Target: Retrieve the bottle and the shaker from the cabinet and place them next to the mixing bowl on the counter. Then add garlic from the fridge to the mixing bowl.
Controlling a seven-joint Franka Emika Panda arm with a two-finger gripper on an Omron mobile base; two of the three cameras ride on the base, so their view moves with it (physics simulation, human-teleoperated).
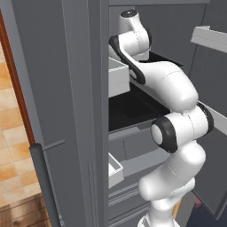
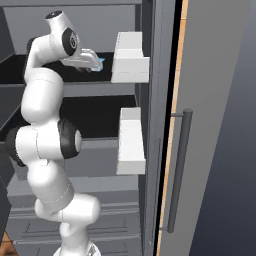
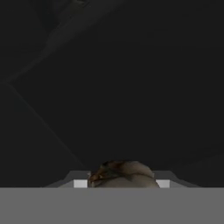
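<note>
The fridge (image 1: 66, 111) stands open in front of me, and my arm reaches into its upper black shelf (image 2: 102, 56). In the hand view a pale, brown-streaked garlic bulb (image 3: 124, 173) sits between the fingertips (image 3: 80, 183). My gripper (image 3: 121, 183) is shut on it, close over the dark shelf floor. In the right base view the gripper (image 2: 99, 64) points right along that shelf, towards the upper door bin. The bottle, the shaker, the cabinet, the mixing bowl and the counter are out of view.
Two white door bins (image 2: 131, 57) (image 2: 131, 142) hang just right of my arm. A second black shelf (image 2: 100, 115) and grey drawers (image 2: 115, 200) lie below. A dark door handle (image 2: 179, 170) runs down at the right, and the grey drawers are shut.
</note>
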